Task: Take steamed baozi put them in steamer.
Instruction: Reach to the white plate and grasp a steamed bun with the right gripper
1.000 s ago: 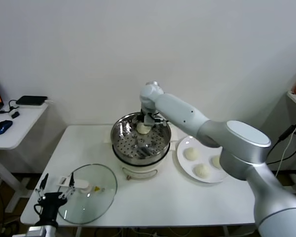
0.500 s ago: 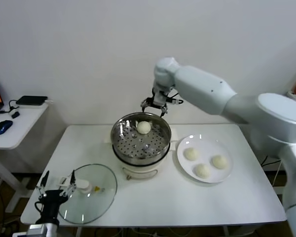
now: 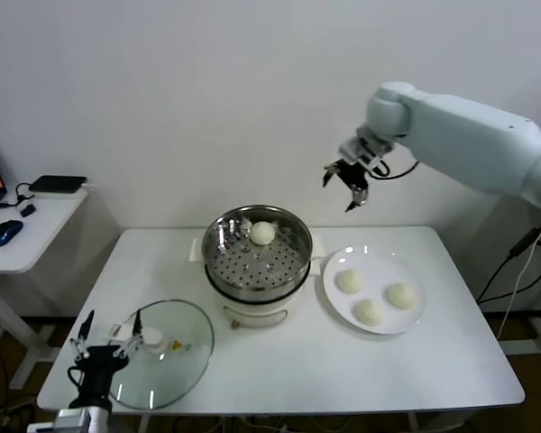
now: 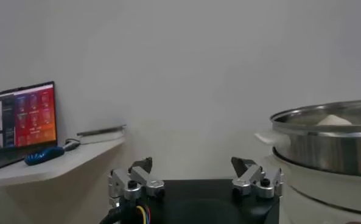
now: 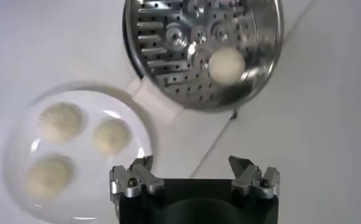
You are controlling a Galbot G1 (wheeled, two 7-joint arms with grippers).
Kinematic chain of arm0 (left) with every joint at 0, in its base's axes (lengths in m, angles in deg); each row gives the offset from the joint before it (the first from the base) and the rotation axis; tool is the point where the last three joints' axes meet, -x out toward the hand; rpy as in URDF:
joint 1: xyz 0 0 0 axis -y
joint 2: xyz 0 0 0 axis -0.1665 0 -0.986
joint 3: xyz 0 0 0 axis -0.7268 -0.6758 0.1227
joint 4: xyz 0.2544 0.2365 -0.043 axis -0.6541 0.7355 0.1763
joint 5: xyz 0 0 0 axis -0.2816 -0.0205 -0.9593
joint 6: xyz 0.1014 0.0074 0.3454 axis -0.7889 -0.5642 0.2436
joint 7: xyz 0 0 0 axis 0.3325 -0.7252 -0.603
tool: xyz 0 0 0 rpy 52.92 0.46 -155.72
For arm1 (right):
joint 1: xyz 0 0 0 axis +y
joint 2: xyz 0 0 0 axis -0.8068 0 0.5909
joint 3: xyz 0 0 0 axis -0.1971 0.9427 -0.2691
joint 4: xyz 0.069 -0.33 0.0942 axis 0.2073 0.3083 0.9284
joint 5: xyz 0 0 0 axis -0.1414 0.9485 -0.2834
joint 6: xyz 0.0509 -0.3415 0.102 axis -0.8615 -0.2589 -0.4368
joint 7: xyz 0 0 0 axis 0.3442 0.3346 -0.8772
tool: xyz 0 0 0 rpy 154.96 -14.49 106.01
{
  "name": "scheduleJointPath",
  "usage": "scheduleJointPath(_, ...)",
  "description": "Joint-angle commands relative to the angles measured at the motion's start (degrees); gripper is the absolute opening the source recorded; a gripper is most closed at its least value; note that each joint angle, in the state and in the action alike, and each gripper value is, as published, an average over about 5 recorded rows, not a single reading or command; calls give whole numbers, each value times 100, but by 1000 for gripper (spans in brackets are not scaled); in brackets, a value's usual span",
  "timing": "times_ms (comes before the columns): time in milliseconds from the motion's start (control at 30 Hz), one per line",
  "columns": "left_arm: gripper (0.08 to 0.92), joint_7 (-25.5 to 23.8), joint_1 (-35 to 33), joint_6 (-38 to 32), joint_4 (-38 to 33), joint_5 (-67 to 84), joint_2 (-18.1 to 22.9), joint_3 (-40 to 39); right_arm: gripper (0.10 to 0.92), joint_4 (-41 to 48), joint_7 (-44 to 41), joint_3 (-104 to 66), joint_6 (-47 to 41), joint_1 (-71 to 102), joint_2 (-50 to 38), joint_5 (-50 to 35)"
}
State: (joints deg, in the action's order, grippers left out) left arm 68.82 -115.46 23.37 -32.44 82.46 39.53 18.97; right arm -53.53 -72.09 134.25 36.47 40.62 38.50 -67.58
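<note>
The shiny steamer [image 3: 257, 254] stands mid-table with one baozi [image 3: 262, 233] on its perforated tray, toward the back. Three more baozi [image 3: 349, 281] [image 3: 400, 295] [image 3: 369, 312] lie on the white plate [image 3: 335, 298] to its right. My right gripper [image 3: 344, 184] hangs open and empty high in the air, between steamer and plate, toward the wall. From the right wrist view the steamer [image 5: 168, 36], its baozi [image 5: 226, 63] and the plate's buns [image 5: 59, 120] lie below the open right gripper [image 5: 194, 166]. My left gripper [image 3: 102, 342] is parked open near the table's front left corner, beside the glass lid.
A round glass lid [image 3: 162, 352] lies flat at the front left of the table. A side desk [image 3: 22, 230] with a mouse and a dark device stands to the left. The left wrist view shows the steamer's side [image 4: 326, 146] and a laptop [image 4: 19, 119].
My right gripper let go of a baozi in the steamer, rose out of it and swung right and up, empty. The left arm stayed put.
</note>
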Motion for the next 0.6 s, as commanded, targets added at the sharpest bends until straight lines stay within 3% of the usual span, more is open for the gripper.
scheduleJointPath(33, 823, -1, -27, 6, -47, -9, -6, 0, 823, -18, -89, 448, -1041, 112, -690, -740)
scheduleJointPath(600, 823, 1, 16, 132, -235, 90, 63, 18, 823, 539, 322, -344, -1749, 2141, -60, -328)
